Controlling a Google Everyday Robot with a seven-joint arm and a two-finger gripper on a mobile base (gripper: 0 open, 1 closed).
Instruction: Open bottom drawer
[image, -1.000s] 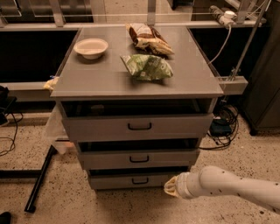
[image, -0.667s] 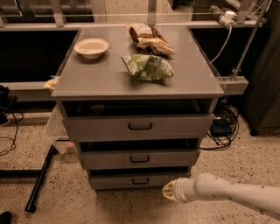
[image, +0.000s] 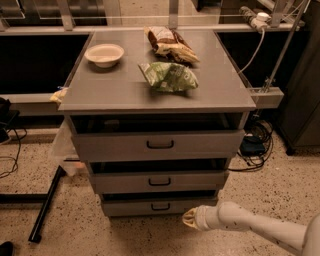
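Note:
The bottom drawer (image: 160, 206) is the narrowest, lowest grey front of the cabinet, with a small black loop handle (image: 160, 206) at its centre. It sits slightly out like the two fronts above it. My gripper (image: 190, 219) is at the end of the white arm coming in from the lower right. It is low near the floor, just right of and below the bottom drawer's handle, pointing left toward the drawer front and not on the handle.
The cabinet top (image: 110, 92) carries a white bowl (image: 104, 54), a green chip bag (image: 167, 76) and a brown snack bag (image: 170, 44). A black bar (image: 46, 205) lies on the floor at left. Cables (image: 255, 145) lie at right.
My gripper has moved down and slightly left toward the bottom drawer front. The drawers have not moved.

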